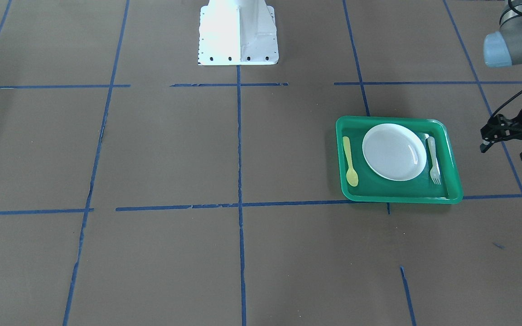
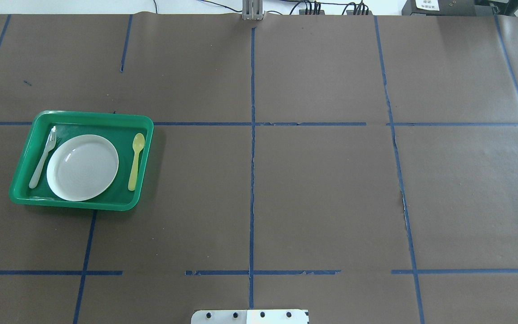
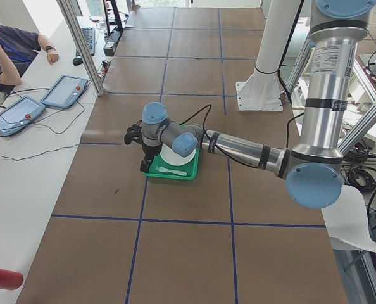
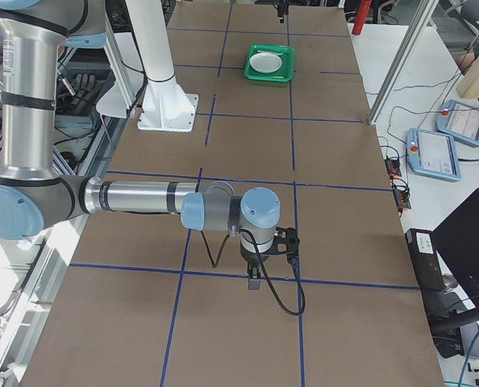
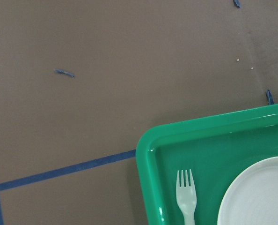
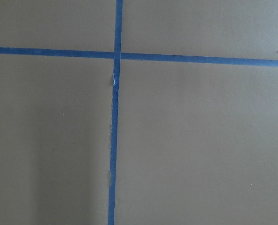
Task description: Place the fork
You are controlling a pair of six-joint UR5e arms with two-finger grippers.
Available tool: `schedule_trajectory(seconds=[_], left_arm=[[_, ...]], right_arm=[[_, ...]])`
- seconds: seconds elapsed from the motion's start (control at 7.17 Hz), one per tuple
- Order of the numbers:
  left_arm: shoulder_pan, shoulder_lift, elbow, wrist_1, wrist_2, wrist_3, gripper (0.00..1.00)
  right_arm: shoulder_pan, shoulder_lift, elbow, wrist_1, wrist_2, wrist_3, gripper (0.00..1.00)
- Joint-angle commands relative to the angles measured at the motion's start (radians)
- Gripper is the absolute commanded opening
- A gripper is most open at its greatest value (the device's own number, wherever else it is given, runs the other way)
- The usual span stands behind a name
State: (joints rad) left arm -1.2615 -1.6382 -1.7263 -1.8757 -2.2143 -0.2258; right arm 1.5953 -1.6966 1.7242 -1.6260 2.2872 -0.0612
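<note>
The pale plastic fork (image 1: 433, 159) lies flat in the green tray (image 1: 401, 198), beside the round white plate (image 1: 394, 151), tines toward the operators' side. It also shows in the overhead view (image 2: 43, 157) and the left wrist view (image 5: 186, 199). My left gripper (image 1: 505, 149) hovers off the tray's outer side, clear of the fork, open and empty. My right gripper (image 4: 256, 278) is far off over bare table and shows only in the exterior right view, open and empty.
A yellow spoon (image 1: 350, 162) lies in the tray on the plate's other side. The robot's white base (image 1: 238, 34) stands at the table's back middle. Blue tape lines cross the brown table. Operators' tablets (image 3: 23, 107) lie on a side table.
</note>
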Motion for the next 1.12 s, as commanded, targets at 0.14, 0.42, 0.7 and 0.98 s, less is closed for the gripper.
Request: schedule_trajectory(seconds=[0.14, 0.42, 0.7, 0.98], left_arm=[[-0.238, 0.011, 0.043, 0.195, -0.007, 0.522, 1.0], [-0.297, 0.012, 0.108, 0.354, -0.075, 0.471, 1.0], [-0.297, 0.058, 0.139, 0.339, -0.169, 0.379, 1.0], [-0.3, 0.063, 0.133, 0.342, -0.171, 0.376, 1.0]], right_arm=[[0.0, 0.0, 0.0, 0.0, 0.0, 0.0, 1.0], [0.0, 0.0, 0.0, 0.0, 0.0, 0.001, 1.0], [0.0, 0.0, 0.0, 0.0, 0.0, 0.0, 1.0], [0.0, 0.0, 0.0, 0.0, 0.0, 0.001, 1.0]])
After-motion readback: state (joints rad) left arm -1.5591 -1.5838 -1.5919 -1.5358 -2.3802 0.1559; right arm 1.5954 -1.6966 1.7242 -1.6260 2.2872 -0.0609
